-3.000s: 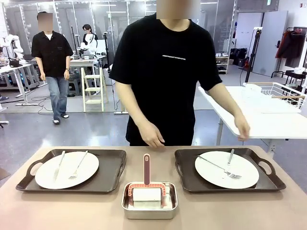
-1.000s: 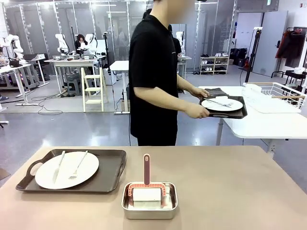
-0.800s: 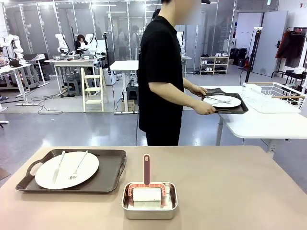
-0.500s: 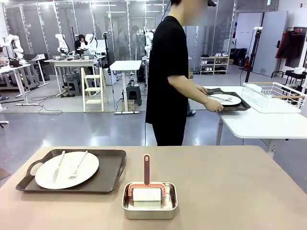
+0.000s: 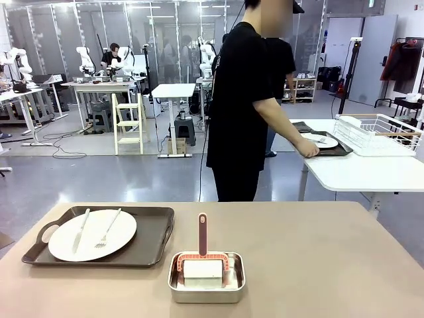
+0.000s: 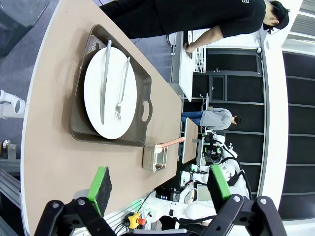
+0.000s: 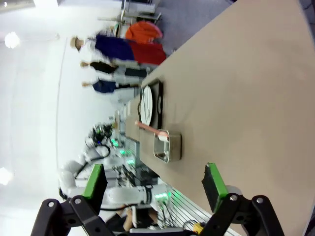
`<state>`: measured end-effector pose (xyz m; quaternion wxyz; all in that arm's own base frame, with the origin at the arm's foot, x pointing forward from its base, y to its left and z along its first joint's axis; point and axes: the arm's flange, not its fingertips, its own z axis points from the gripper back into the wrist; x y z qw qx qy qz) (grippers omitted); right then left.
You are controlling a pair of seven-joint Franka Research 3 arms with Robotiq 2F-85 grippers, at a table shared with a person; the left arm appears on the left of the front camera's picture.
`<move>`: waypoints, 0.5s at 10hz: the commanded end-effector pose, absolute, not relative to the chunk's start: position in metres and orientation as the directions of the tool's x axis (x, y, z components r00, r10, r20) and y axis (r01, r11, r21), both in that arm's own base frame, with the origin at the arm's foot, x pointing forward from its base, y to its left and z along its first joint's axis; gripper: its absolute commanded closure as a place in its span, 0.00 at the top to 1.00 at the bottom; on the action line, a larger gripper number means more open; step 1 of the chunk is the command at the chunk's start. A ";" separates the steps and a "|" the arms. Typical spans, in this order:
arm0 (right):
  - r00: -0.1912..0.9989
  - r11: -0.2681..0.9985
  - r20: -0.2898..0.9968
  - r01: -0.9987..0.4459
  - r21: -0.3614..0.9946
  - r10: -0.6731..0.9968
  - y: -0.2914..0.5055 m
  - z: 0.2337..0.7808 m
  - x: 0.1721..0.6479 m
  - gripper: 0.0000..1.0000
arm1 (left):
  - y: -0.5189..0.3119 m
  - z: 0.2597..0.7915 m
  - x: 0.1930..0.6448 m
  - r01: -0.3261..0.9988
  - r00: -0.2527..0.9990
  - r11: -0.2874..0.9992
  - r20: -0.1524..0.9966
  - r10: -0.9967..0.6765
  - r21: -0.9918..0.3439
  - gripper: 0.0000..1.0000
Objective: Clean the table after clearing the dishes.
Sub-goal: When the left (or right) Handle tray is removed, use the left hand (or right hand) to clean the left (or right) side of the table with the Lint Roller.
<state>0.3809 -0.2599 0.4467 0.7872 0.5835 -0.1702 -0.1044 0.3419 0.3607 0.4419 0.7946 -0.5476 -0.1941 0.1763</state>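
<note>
Front view: the tan table (image 5: 318, 265) spreads across the foreground. Behind it a person (image 5: 242, 99) faces the white table (image 5: 358, 175), one hand (image 5: 309, 151) on a far tray (image 5: 335, 152) that carries a far plate (image 5: 319, 140). On the tan table's left, a near tray (image 5: 151, 246) holds a white plate (image 5: 93, 235) with a knife (image 5: 81, 230) and a fork (image 5: 107, 229). A steel pan (image 5: 207, 286) with a pink-handled brush (image 5: 203, 233) sits by the front edge. In the wrist views, the left gripper (image 6: 160, 183) and right gripper (image 7: 153, 180) both have their jaws wide and empty.
</note>
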 end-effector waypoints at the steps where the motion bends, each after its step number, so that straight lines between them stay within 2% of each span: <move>1: 0.944 0.406 0.292 -0.209 0.890 -0.154 -0.221 0.483 0.395 1.00 | 0.362 0.442 0.341 -0.060 0.857 0.332 0.123 0.501 -0.941 1.00; 3: 0.933 0.450 0.359 -0.334 0.828 0.030 -0.174 0.510 0.416 1.00 | 0.362 0.442 0.341 -0.060 0.857 0.332 0.123 0.501 -0.941 1.00; 5: 0.862 0.468 0.437 -0.507 0.724 0.258 -0.116 0.531 0.434 1.00 | 0.362 0.442 0.341 -0.060 0.857 0.332 0.123 0.501 -0.941 1.00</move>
